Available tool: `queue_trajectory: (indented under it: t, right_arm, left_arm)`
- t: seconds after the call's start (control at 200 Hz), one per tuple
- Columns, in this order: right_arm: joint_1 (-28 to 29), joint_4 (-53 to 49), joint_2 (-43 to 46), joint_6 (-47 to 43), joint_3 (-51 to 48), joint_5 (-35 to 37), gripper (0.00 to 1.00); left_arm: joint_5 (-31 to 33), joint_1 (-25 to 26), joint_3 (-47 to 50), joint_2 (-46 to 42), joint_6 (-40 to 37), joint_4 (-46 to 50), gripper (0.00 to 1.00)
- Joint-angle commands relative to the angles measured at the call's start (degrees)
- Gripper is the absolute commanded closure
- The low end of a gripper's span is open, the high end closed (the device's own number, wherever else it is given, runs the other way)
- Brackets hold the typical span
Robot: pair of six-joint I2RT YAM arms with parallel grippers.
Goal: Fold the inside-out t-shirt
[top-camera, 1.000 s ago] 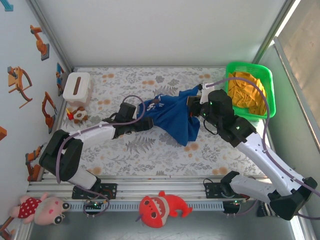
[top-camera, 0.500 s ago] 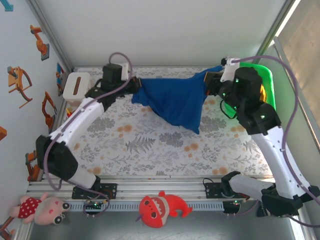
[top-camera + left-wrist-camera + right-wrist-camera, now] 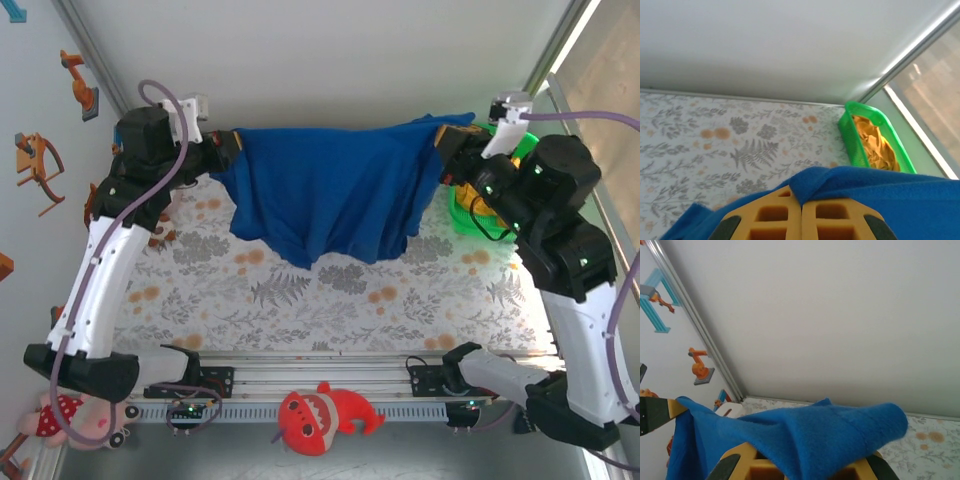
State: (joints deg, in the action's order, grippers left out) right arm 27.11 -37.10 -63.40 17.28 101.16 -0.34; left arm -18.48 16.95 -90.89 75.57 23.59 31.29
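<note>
The inside-out t-shirt [image 3: 330, 195], royal blue, hangs stretched wide between my two raised arms, above the far half of the table. My left gripper [image 3: 225, 150] is shut on its left top corner; blue cloth [image 3: 880, 192] comes out from between the closed yellow fingers [image 3: 772, 217]. My right gripper [image 3: 452, 150] is shut on the right top corner, where the cloth [image 3: 815, 440] drapes over its yellow fingers [image 3: 737, 462]. The shirt's lower edge sags in the middle, toward the floral table cover [image 3: 300, 300].
A green basket [image 3: 462, 215] with an orange-yellow garment [image 3: 875, 145] stands at the far right, partly behind my right arm. A white tissue box [image 3: 729, 410] sits at the far left. Stuffed toys [image 3: 320, 415] lie in front of the rail.
Both arms rose and spread apart, lifting the shirt off the table and stretching it wide. The left gripper closed on the shirt's corner.
</note>
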Motion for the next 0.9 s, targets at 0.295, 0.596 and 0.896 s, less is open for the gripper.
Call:
queue_trajectory:
  t: [0.295,0.596,0.896]
  right_arm:
    - [-8.5,3.8,-28.0,1.2,2.3,0.5,0.51]
    - [-4.0,15.1,-13.1,12.9,-34.9,-6.6,0.47]
    - [17.3,16.7,-10.1,23.4,-55.3,6.9,0.45]
  left_arm:
    - [-6.5,-10.1,-13.8,31.6,-0.3,-1.4,0.42]
    - [-5.2,-8.2,10.4,13.9,3.9,-1.9,0.23]
    - [11.1,6.2,38.2,-4.0,7.7,0.6,0.23]
